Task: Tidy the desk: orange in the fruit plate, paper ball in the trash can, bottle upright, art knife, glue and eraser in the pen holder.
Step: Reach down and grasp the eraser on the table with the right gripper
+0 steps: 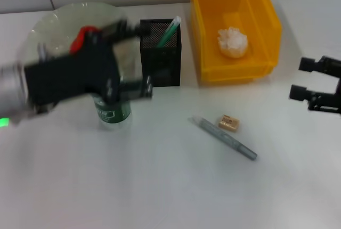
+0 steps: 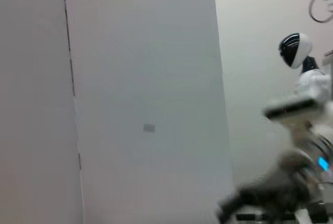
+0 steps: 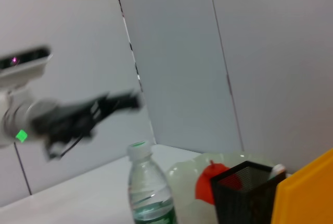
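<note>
Head view: left gripper [image 1: 139, 58] blurred at frame left over upright bottle [image 1: 113, 112], jaws unclear (can't tell); right gripper [image 1: 305, 79] right edge, jaws apart.

A white desk [image 1: 160, 186] holds a pale-green fruit plate [image 1: 50, 24], an upright bottle [image 1: 113, 113], a black pen holder [image 1: 161, 53], a yellow trash can [image 1: 266, 26], 1 grey art knife [image 1: 226, 138] and 1 tan eraser [image 1: 228, 123].

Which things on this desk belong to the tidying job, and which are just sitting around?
Job things: orange in fruit plate; paper ball in trash can; upright bottle; eraser and grey art knife on the desk; pen holder holding a green-and-white stick.

Just about: nothing else on the desk; a white robot figure in the background.
</note>
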